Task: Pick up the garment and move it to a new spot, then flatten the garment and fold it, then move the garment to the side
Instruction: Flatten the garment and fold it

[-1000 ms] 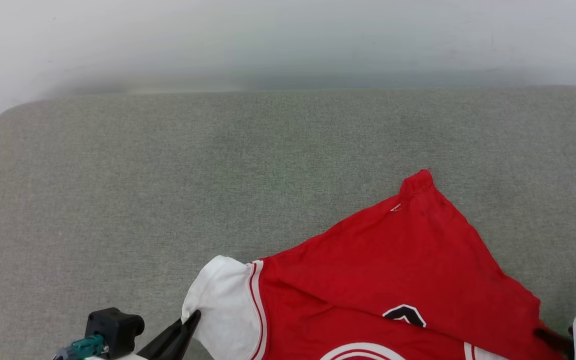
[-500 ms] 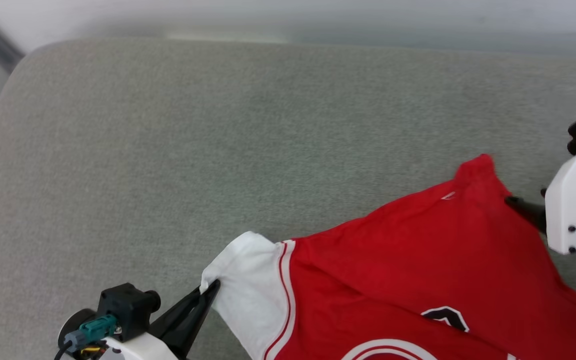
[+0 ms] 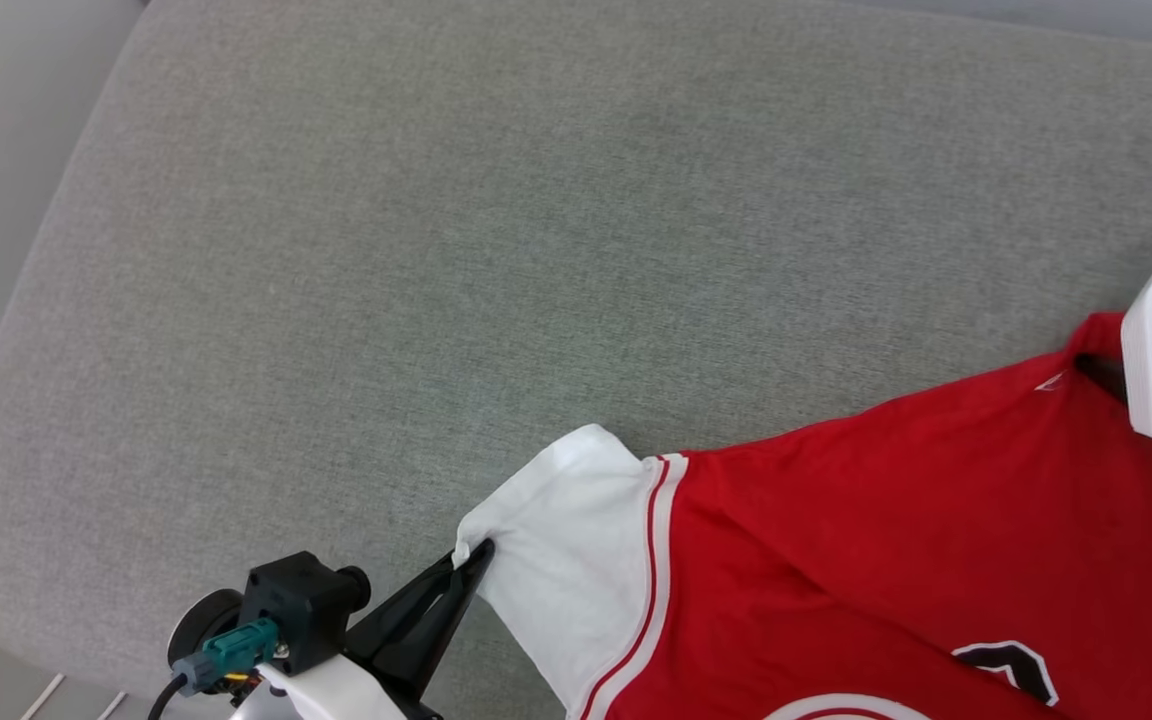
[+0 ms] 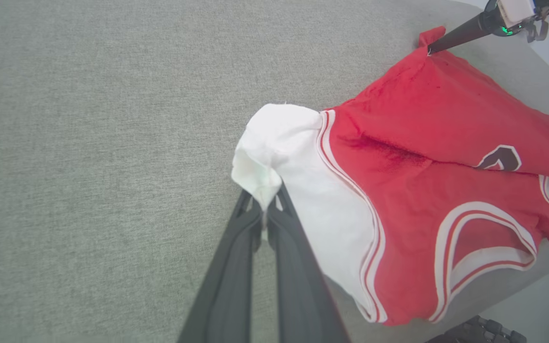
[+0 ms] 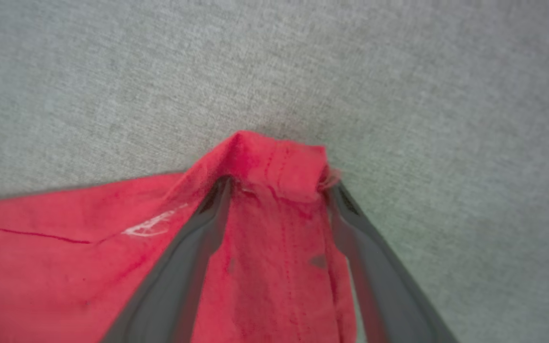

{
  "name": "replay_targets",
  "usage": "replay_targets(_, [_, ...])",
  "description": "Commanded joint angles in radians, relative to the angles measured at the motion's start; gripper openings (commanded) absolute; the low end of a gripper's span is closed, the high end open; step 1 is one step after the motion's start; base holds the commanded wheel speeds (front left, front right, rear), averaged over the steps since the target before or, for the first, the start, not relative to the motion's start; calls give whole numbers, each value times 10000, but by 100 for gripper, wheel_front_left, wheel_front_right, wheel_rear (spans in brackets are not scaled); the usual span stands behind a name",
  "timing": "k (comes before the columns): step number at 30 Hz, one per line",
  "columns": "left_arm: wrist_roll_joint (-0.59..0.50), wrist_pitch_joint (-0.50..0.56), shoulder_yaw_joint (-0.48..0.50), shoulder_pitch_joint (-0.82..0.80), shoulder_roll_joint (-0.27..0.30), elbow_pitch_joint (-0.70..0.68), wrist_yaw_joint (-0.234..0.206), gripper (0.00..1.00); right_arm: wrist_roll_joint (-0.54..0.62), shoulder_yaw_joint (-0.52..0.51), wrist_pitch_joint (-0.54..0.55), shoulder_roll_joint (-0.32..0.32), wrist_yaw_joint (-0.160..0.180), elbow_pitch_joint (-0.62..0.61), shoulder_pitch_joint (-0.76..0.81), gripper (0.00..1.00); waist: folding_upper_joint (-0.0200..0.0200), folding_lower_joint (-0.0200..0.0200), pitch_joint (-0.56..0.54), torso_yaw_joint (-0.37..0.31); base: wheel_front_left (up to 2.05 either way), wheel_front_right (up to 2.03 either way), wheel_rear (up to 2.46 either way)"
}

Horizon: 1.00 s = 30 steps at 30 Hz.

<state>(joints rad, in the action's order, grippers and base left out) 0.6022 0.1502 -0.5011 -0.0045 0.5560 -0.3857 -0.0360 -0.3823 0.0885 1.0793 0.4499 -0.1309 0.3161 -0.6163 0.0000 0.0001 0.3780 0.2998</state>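
Garment (image 3: 886, 520) laid rumpled at near right of grey upholstered surface (image 3: 436, 250), upper layer folded over lower, part of black numeral (image 3: 1006, 665) shown. White sleeve (image 3: 576, 540) pointed left, its edge clamped between closed fingers of left end effector (image 3: 476, 552) at near left. Right end effector (image 5: 279, 183) placed at garment's far right: fingers spread apart, red hem corner (image 5: 279, 162) bunched between them, unpinched.
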Motion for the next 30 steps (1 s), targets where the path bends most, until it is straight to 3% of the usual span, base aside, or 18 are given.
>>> replay_targets(1, [-29,-78,0,-106,-34,34,0,0,8,255,126,1,3,327,207,100,0,-1,126,184,0,0,0])
replay_targets(7, [-2,-140,-6,-113,-32,100,-2,0,-94,694,94,195,3,705,603,100,0,-1,182,290,0,0,0])
replay_targets(8, [0,-148,-9,-122,-36,102,-7,0,-137,741,79,203,3,761,628,55,0,-1,183,290,0,0,0])
replay_targets(9, [2,-156,-13,-132,-37,106,-9,0,-169,764,61,212,3,792,623,21,0,-1,179,287,0,0,0])
replay_targets(10, [3,-154,-11,-146,-35,109,-13,0,-192,777,-21,211,3,809,600,0,0,-1,172,277,0,0,0])
replay_targets(19, [-42,-288,175,-209,101,88,-94,0,-243,657,-1183,132,3,841,-41,0,0,-1,-319,-87,0,0,0])
replay_targets(30, [-211,-643,1287,-419,699,-546,-569,0,-1134,824,-2703,167,5,276,-664,0,0,-1,-1814,-1243,0,0,0])
